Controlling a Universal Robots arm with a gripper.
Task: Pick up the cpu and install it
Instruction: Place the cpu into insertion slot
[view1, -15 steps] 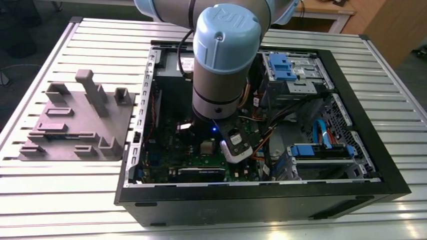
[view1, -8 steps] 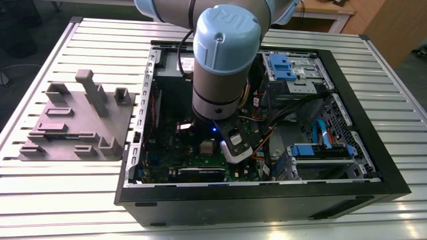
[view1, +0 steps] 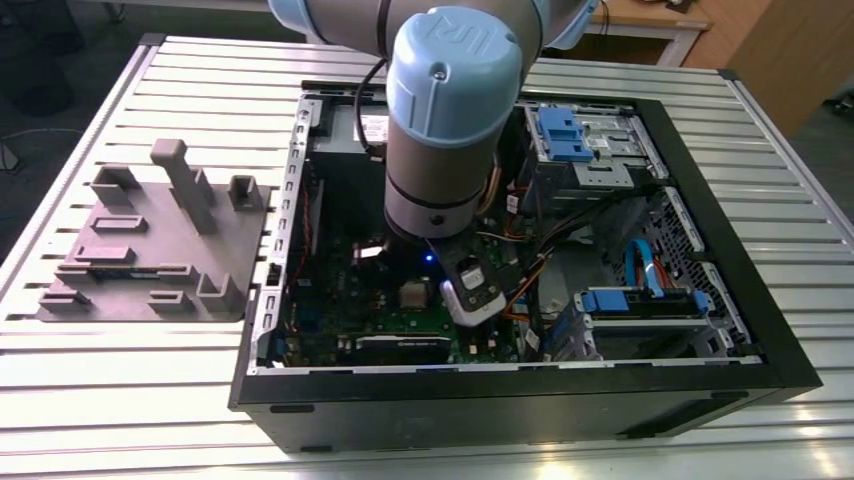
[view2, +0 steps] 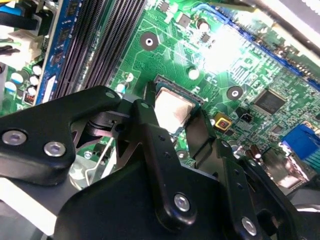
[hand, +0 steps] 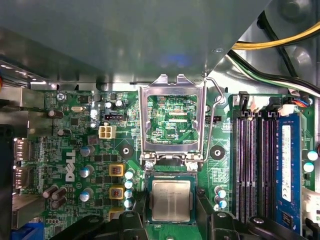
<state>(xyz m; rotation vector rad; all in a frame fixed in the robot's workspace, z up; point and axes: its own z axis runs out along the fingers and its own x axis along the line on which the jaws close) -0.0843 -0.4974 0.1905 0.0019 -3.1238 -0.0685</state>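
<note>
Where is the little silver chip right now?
In the first wrist view, the cpu sits in its socket on the green motherboard, beside the raised metal frame.

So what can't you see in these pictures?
Second wrist view: the black end effector covers part of the small square silver-topped cpu; glare whites out part of the green motherboard.
Exterior view: the grey-and-blue robot arm blocks part of the inside of the black computer case.
First wrist view: a grey metal panel hides the board beyond the silver socket frame.
</note>
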